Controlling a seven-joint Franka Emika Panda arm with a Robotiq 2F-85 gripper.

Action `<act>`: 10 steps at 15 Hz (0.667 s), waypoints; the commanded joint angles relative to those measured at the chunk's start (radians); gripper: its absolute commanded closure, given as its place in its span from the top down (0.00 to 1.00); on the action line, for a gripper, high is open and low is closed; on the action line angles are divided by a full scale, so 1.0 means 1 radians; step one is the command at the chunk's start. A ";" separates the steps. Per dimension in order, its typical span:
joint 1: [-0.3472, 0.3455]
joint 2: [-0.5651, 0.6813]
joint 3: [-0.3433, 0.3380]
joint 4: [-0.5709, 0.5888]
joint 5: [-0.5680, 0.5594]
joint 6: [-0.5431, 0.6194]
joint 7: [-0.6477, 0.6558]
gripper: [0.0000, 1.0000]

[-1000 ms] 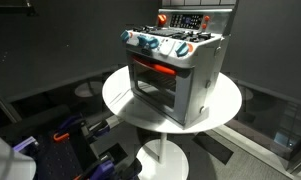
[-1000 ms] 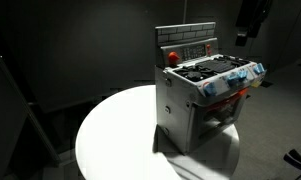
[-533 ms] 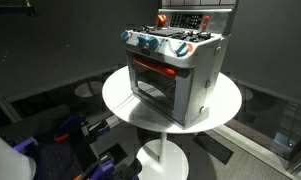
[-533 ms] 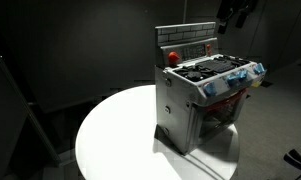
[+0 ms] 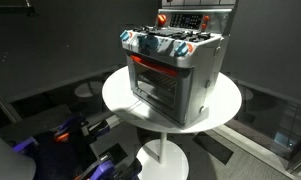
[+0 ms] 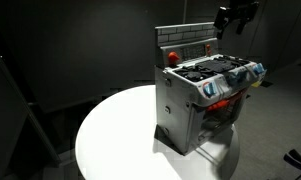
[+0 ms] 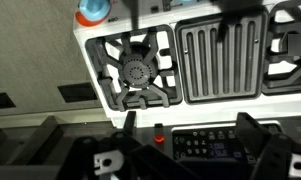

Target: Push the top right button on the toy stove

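Note:
The toy stove (image 5: 175,65) is a silver-grey box with a red door handle and blue-white and red front knobs. It stands on a round white table (image 5: 225,105) and shows in both exterior views (image 6: 200,100). Its dark back panel (image 7: 205,145) carries a red button (image 7: 158,138) at one end and several small buttons. My gripper (image 6: 233,17) hovers above the back panel's end, apart from it. In the wrist view the gripper (image 7: 190,135) is open and empty, its fingers either side of the panel. The burner (image 7: 138,72) and grill (image 7: 220,55) lie beyond.
The table stands on a white pedestal (image 5: 165,150) in a dark room. Purple and black gear (image 5: 70,135) lies on the floor beside it. A dark wall (image 6: 80,50) is behind the stove.
My gripper has moved in from the side toward the stove's back panel and come slightly higher. The stove has not moved.

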 commanded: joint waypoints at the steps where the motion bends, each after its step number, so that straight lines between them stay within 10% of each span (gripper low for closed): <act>1: -0.009 0.058 -0.031 0.054 -0.038 -0.003 0.062 1.00; 10: -0.004 0.174 -0.102 0.154 -0.077 -0.017 0.141 1.00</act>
